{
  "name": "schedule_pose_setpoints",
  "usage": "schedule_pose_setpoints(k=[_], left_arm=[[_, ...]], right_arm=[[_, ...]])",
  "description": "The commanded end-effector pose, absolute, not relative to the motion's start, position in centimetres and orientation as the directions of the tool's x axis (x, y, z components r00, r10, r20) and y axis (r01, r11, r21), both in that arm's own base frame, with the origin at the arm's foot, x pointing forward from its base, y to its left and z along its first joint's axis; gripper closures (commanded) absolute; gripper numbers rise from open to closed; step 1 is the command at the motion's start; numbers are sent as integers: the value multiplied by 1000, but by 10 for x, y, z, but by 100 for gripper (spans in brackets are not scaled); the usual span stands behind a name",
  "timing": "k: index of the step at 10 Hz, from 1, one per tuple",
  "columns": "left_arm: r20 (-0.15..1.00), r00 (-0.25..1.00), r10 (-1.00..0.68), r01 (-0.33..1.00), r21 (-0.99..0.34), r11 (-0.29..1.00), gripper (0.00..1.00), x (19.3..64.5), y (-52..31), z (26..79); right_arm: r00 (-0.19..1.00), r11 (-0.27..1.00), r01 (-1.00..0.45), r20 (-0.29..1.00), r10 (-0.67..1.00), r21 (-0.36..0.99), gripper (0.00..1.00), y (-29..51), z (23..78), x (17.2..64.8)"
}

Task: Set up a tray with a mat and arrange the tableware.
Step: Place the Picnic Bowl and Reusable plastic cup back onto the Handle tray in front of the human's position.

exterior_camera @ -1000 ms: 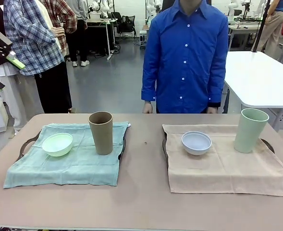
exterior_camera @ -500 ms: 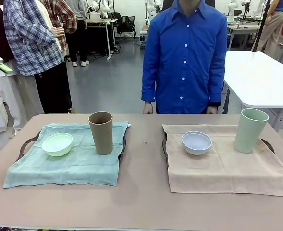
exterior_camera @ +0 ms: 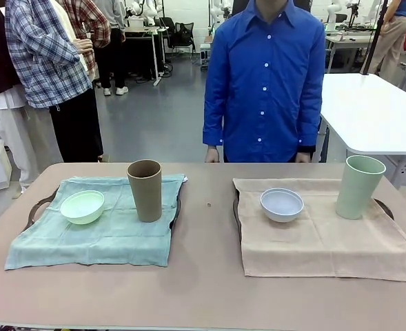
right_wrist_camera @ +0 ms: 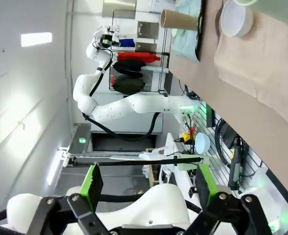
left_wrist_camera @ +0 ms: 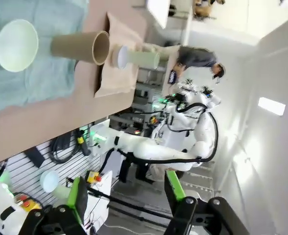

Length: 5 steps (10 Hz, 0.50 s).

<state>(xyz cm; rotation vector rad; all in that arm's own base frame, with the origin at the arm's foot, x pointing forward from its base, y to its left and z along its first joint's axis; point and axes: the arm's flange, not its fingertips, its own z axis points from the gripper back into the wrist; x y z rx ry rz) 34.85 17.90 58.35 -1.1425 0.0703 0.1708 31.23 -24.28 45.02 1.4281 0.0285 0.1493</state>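
On the left tray (exterior_camera: 38, 205) lies a teal mat (exterior_camera: 99, 238) with a mint green bowl (exterior_camera: 83, 206) and an upright brown cup (exterior_camera: 145, 189). The right tray (exterior_camera: 386, 207) carries a beige mat (exterior_camera: 323, 241) with a pale blue bowl (exterior_camera: 282, 205) and a pale green cup (exterior_camera: 358, 186). In the left wrist view my left gripper (left_wrist_camera: 125, 191) is open and empty, far off the table, with the mint bowl (left_wrist_camera: 16, 45) and brown cup (left_wrist_camera: 80, 47) in the distance. My right gripper (right_wrist_camera: 148, 183) is open and empty too, well away from the pale blue bowl (right_wrist_camera: 236, 18).
A person in a blue shirt (exterior_camera: 266, 83) stands at the table's far edge, hands down. Bare brown tabletop (exterior_camera: 206, 276) runs between the trays and along the near edge. Other people stand at the back left; a white table (exterior_camera: 375, 110) is at the back right.
My left gripper, seen at the front view's left edge a second ago, has drawn back out of that picture. The tableware, mats and person have not moved.
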Motion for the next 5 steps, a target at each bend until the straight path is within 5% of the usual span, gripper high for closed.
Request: schedule_pose_setpoints(k=[1, 5], left_arm=[[-123, 981, 149, -165, -937, 309, 16, 337, 205, 575], [-149, 980, 132, -178, -953, 244, 16, 331, 201, 554]], right_arm=[[996, 131, -31, 21, 83, 991, 0, -281, 471, 309], [997, 144, -42, 31, 76, 989, 0, -256, 452, 304]])
